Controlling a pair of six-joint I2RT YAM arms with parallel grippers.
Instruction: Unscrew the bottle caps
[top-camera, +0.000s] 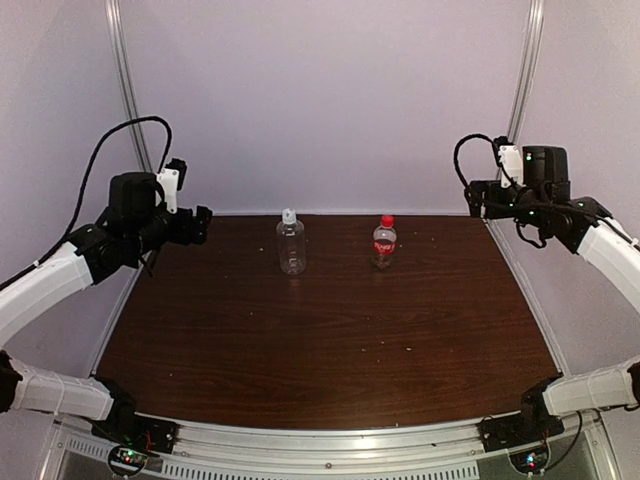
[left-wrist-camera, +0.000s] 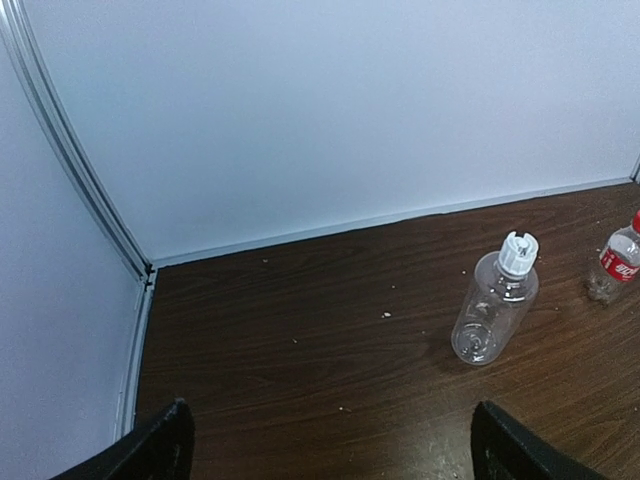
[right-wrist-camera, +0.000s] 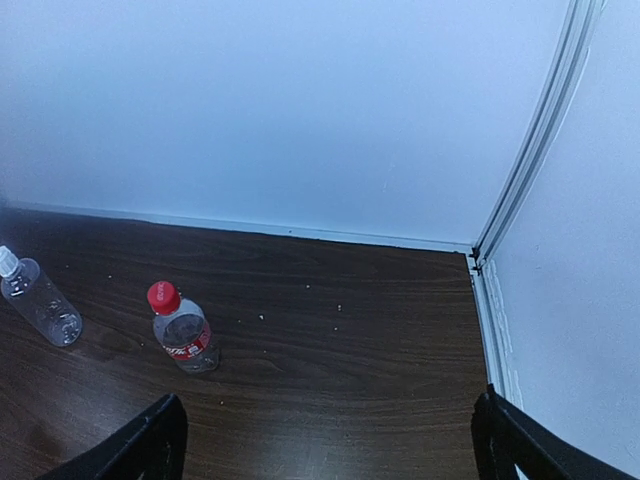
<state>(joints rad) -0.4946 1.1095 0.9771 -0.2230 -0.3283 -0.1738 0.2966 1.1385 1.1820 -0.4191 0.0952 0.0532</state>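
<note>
Capped plain bottle (top-camera: 291, 247) and red-label bottle (top-camera: 384, 243) stood untouched as left gripper (top-camera: 200, 222) and right gripper (top-camera: 472, 200) hung released.

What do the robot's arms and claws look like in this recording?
The left arm and right arm have white tubular links joined by black joints. A thin black cable loops above each wrist, beside a white bracket. The left claw and right claw are black, each with two plain dark fingers; no markings show.

Dark wood-grain table (top-camera: 330, 340), near its far edge 2 stand upright — plain bottle (top-camera: 291, 247), red-labelled bottle (top-camera: 384, 246)
</note>
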